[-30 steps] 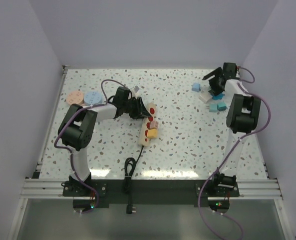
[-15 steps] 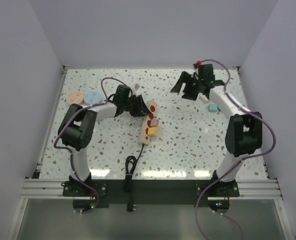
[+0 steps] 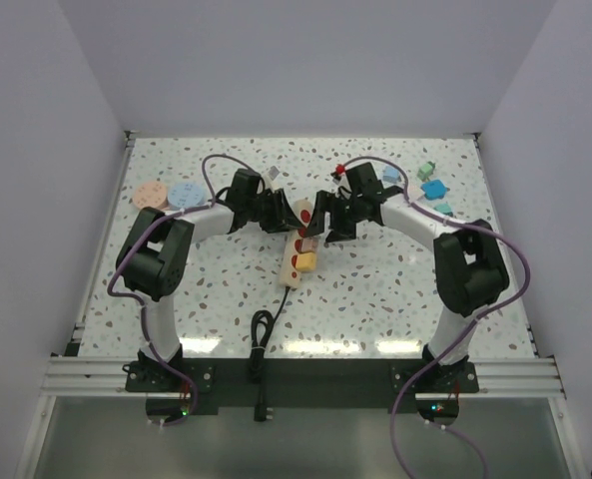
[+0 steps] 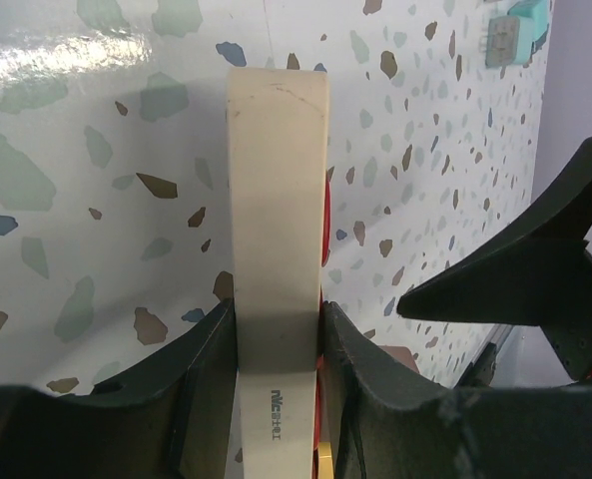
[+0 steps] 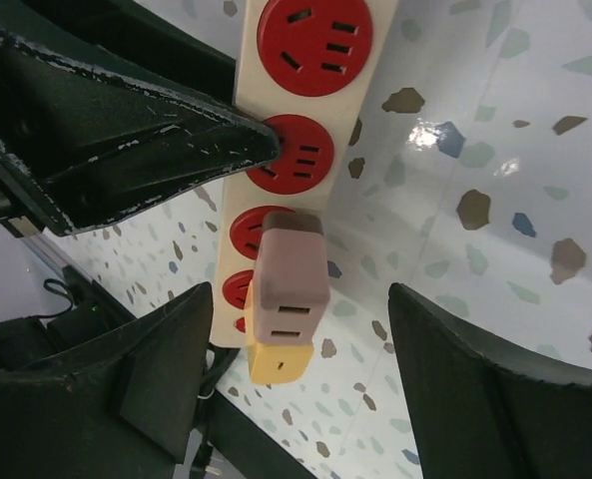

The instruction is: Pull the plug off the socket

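One power strip (image 4: 276,200) lies on the counter (image 3: 375,289), with at least four red sockets (image 5: 320,40) showing. Two plugs sit in it: a pink plug (image 5: 291,279) and a yellow plug (image 5: 279,364). One black cable (image 3: 259,334) lies near. Far left are two discs (image 3: 153,193), and far right at least five small blocks (image 3: 435,187), as best I can count.

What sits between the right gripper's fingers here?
The pink plug on the power strip, with a yellow plug beside it; the open fingers touch neither, as the right wrist view shows.
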Tool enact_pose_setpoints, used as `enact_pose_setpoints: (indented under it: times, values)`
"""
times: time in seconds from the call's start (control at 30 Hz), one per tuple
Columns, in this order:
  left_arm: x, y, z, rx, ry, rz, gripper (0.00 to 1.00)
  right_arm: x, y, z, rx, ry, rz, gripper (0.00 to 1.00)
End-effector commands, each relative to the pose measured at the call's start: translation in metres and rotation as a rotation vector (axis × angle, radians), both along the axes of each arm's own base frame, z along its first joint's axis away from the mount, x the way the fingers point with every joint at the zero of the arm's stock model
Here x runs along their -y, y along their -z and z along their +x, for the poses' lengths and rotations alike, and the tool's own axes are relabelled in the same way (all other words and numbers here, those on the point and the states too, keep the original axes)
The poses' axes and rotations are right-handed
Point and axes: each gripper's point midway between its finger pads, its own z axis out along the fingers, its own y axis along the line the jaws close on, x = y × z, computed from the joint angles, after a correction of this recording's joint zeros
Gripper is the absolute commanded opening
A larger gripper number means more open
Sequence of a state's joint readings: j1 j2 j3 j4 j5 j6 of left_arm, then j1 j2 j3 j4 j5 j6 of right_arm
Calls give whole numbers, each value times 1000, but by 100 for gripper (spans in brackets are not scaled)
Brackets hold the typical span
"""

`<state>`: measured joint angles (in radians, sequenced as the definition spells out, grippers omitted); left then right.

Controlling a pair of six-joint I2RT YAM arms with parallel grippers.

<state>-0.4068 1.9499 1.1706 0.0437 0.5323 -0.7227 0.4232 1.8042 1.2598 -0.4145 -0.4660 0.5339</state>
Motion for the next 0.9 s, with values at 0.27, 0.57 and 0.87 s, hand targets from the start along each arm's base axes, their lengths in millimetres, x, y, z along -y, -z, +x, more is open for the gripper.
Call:
enact_pose_setpoints:
  times: [0.27,0.57,0.87]
  values:
    - [11,-59,11,124,10,-127,0,-32,34,-8,-71,-37,38,41]
    - [16,-50,-1,106,48,-143,19,-38,19,-1,-23,-51,76,0]
    - [17,-22,-11,72,38,-98,71,-46,-6,0,15,-72,146,0]
